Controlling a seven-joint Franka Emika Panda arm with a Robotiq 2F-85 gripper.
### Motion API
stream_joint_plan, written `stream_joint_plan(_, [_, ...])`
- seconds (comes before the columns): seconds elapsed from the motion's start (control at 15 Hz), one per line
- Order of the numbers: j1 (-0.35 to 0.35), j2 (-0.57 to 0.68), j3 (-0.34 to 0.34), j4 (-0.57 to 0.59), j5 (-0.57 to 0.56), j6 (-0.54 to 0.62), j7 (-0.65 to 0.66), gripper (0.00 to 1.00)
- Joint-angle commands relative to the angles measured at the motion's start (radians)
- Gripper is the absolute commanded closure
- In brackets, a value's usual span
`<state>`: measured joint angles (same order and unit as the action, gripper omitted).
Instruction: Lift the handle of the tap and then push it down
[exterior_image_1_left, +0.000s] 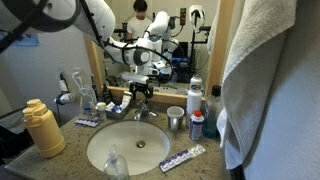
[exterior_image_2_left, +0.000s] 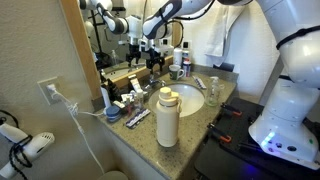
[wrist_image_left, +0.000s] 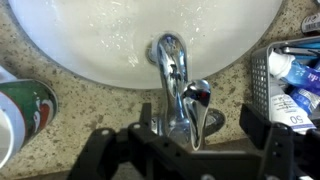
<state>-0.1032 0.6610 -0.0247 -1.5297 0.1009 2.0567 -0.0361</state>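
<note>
- Gripper (wrist_image_left: 185, 152) is sitting right over the tap (wrist_image_left: 170, 60) at the back edge of the basin (wrist_image_left: 80, 45). Its fingers are spread wide and it's not pinching anything.
- In the wrist view the handle (wrist_image_left: 197, 98) sits between the two fingers; can't tell if either one touches it.
- Green and white mug (exterior_image_1_left: 176, 119) is just beside the basin, and a yellow bottle (exterior_image_1_left: 42, 128) stands on the opposite side.

- The arm (exterior_image_2_left: 290, 55) is glossy white, built of rounded, bulging segments with dark seams at the joints.
- Its broad base (exterior_image_2_left: 285, 120) carries a small blue light (exterior_image_2_left: 268, 143) low down.
- The gripper (wrist_image_left: 185, 150) is matte black, with blocky, angular fingers (wrist_image_left: 268, 150).
</note>
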Motion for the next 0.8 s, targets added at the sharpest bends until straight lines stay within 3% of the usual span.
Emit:
stream_joint_plan(0.0, [-0.004, 0.004, -0.001, 0.008, 0.005, 0.009, 0.006, 0.40])
stream_joint_plan(0.47, [-0.007, 0.013, 0.005, 0.010, 0.019, 0.031, 0.009, 0.94])
stream_joint_plan(0.53, [-0.006, 0.013, 0.006, 0.010, 0.020, 0.034, 0.009, 0.98])
stream_joint_plan(0.73, [-0.006, 0.011, 0.005, 0.008, 0.018, 0.032, 0.008, 0.94])
